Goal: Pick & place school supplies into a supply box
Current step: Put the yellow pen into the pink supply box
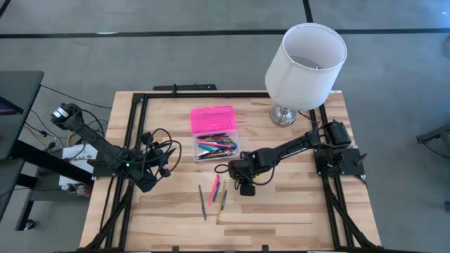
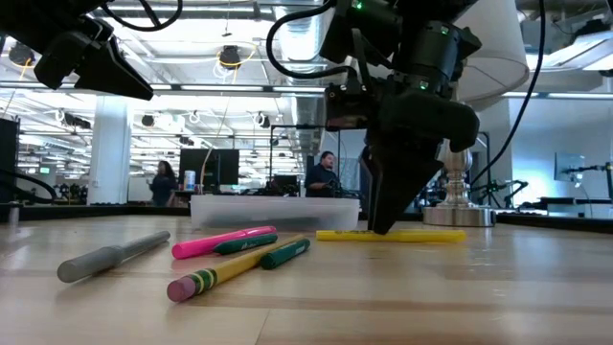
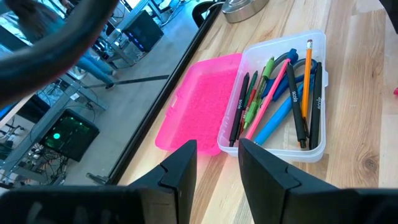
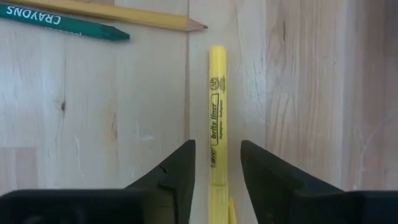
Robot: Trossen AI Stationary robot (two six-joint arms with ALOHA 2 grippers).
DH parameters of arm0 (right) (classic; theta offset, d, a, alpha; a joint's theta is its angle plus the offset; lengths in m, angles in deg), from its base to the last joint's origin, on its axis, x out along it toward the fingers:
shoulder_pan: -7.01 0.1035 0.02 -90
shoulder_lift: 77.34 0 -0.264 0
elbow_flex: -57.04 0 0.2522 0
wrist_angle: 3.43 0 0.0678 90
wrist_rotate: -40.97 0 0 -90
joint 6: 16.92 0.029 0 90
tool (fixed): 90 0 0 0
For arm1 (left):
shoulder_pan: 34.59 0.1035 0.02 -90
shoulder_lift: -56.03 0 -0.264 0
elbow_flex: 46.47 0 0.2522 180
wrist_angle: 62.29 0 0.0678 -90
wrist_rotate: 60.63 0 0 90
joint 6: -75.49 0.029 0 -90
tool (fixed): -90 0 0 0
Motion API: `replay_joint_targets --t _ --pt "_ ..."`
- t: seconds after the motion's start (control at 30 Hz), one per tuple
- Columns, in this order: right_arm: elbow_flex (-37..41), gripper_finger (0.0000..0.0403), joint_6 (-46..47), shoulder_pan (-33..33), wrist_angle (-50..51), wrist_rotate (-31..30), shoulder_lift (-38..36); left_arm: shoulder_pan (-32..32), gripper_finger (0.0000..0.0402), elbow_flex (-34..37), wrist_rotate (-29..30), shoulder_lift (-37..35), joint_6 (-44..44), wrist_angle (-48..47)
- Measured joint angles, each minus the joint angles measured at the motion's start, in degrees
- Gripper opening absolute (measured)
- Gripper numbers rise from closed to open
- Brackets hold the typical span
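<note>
At centre frame, the right pincer (image 4: 215,171), spread astride the slim yellow plastic highlighter (image 4: 216,118), could roll it away if closing off-centre.

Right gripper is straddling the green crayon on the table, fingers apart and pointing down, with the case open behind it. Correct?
Not quite. The right gripper straddles the yellow highlighter, not the green crayon, which lies off to the side beside a pencil; the right wrist view shows it. The fingers are apart, pointing down, and the case is open.
</note>
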Motion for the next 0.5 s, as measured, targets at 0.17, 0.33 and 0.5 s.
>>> replay_joint_targets --t 0.17,0.33,0.5 --pt "0.35 0.0133 0.0 0.0 0.61 0.11 0.61 0.0 0.0114 0.0 0.0 0.0 0.0 0.0" --pt "0.09 0.0132 -0.02 0.0 0.69 -0.09 2.53 0.0 0.0114 0.0 0.0 -0.02 -0.01 -0.02" --pt "0.07 0.0119 0.48 -0.11 1.68 -0.24 3.11 -0.02 0.0114 0.0 0.01 -0.02 -0.02 -0.02"
